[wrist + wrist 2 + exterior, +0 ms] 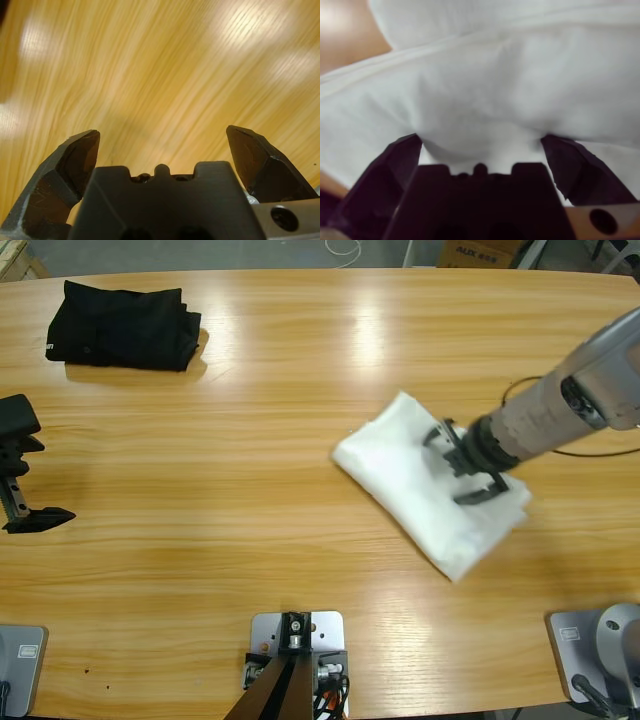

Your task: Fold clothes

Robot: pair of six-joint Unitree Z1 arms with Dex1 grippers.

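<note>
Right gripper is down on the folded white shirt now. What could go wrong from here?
1. The right gripper, jaws open, presses into the white T-shirt; closing may pinch several layers and undo the fold.
2. Dragging could slide the bundle along the table.
3. The left gripper hovers over bare wood, too far to steady it.

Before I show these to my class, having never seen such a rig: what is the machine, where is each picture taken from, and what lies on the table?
Two robot arms work at a wooden table. One picture looks down from above; the other two look along each arm's black jaws. The right gripper, jaws open, presses on a folded white T-shirt, which fills its wrist picture. The left gripper is open over bare wood, holding nothing. A black folded garment lies apart in the far corner.
</note>
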